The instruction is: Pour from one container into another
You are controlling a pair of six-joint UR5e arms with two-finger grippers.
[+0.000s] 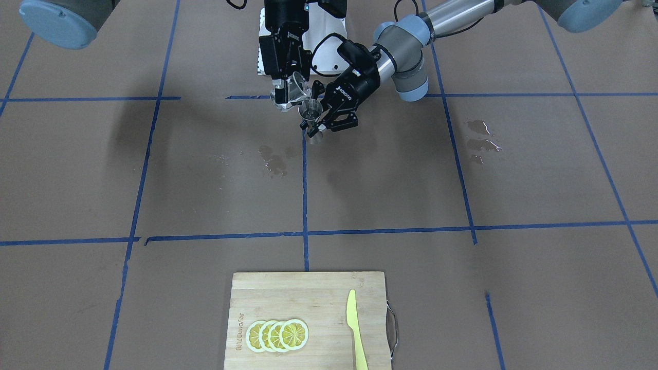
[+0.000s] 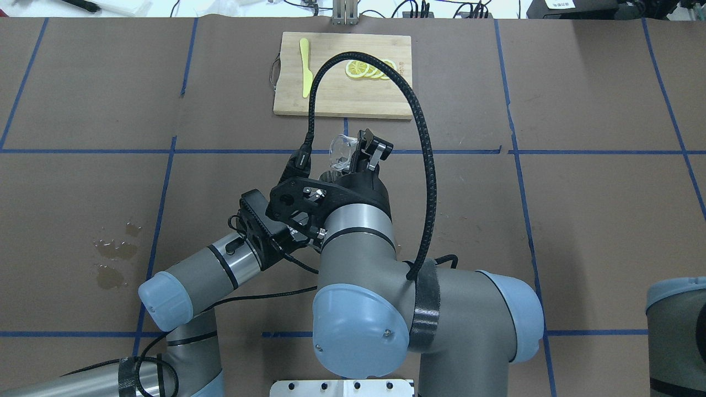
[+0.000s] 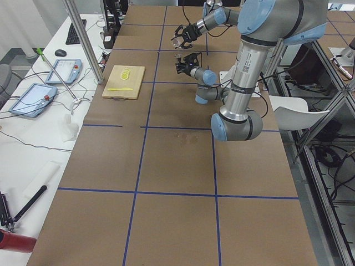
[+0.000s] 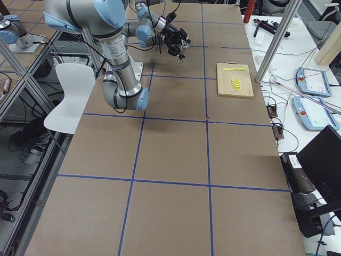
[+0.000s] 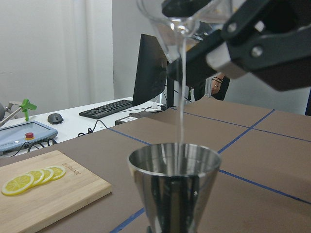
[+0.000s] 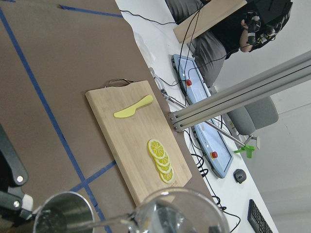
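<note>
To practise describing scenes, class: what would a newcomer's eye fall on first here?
A thin stream of clear liquid runs from the tilted glass in the right gripper into the metal jigger that the left gripper holds just below, above the table. At its far edge, a wooden cutting board bears fanned lemon slices and a yellow knife.

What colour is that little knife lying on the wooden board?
The knife is a plain pale yellow, seen best in the exterior front-facing view.
</note>
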